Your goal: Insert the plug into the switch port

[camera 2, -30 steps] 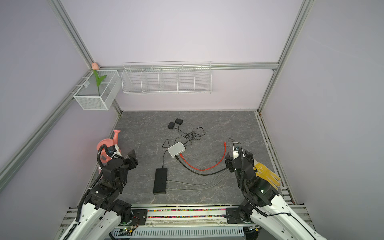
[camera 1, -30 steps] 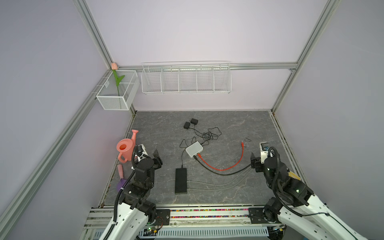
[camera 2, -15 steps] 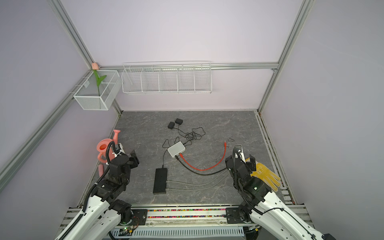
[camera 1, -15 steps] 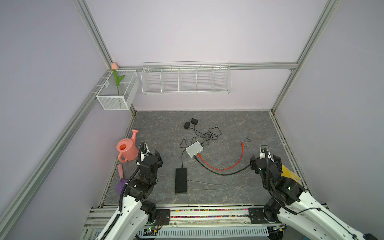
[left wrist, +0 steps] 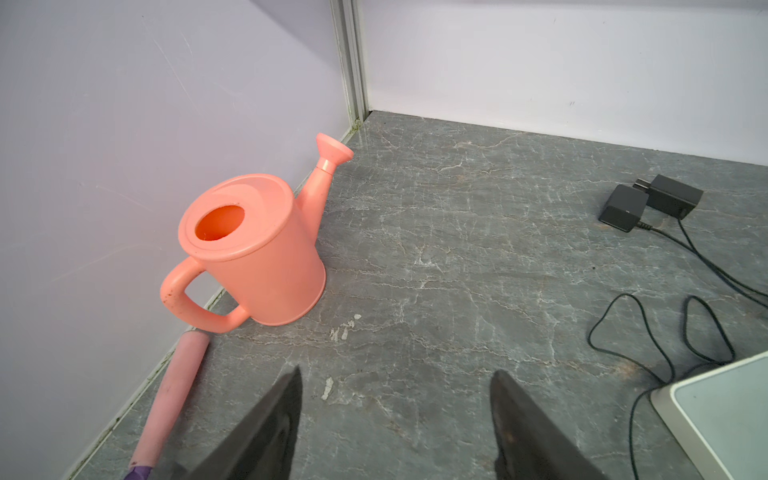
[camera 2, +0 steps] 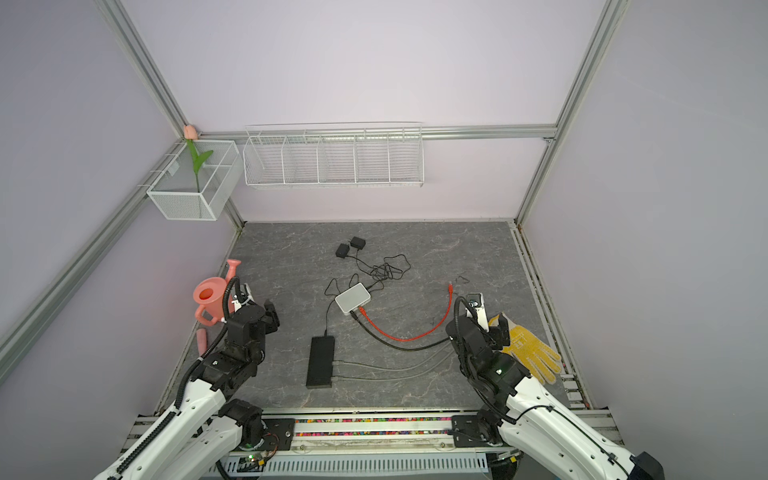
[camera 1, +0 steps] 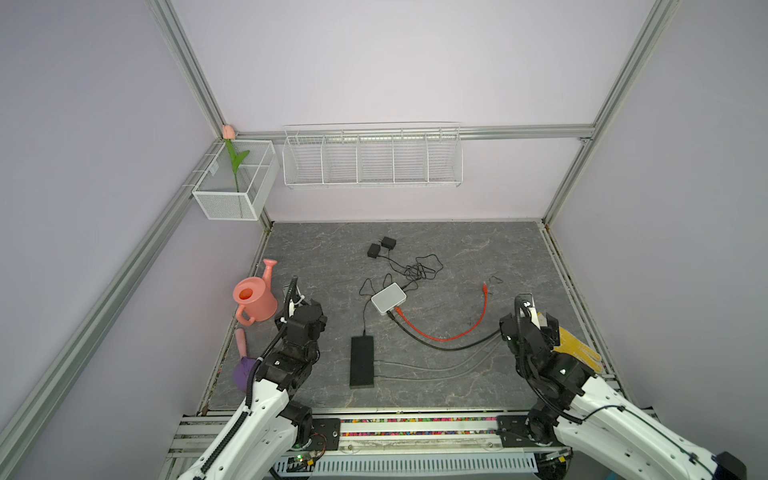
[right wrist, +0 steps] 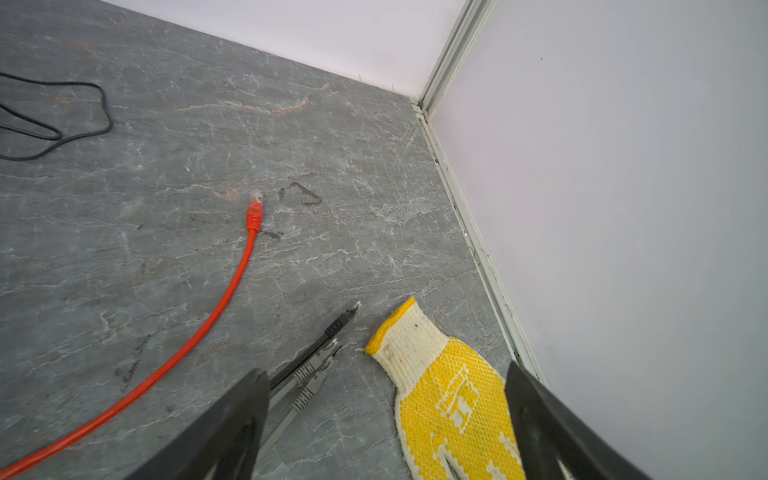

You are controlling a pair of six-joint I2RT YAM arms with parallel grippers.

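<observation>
Grey marbled tabletop (camera 1: 457, 249): artificial tulip (camera 1: 235, 166) upright in wall-hung mesh basket (camera 1: 226, 205).
Spread open, gripping nothing: left gripper (left wrist: 397, 374) and right gripper (right wrist: 386, 370).

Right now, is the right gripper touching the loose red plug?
Apart. The right wrist view shows the red plug lying on bare floor, well ahead of the open right gripper.

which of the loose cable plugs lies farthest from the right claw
The red plug: it lies alone farther out, while the black plug and grey plugs sit right by the right claw.
</observation>
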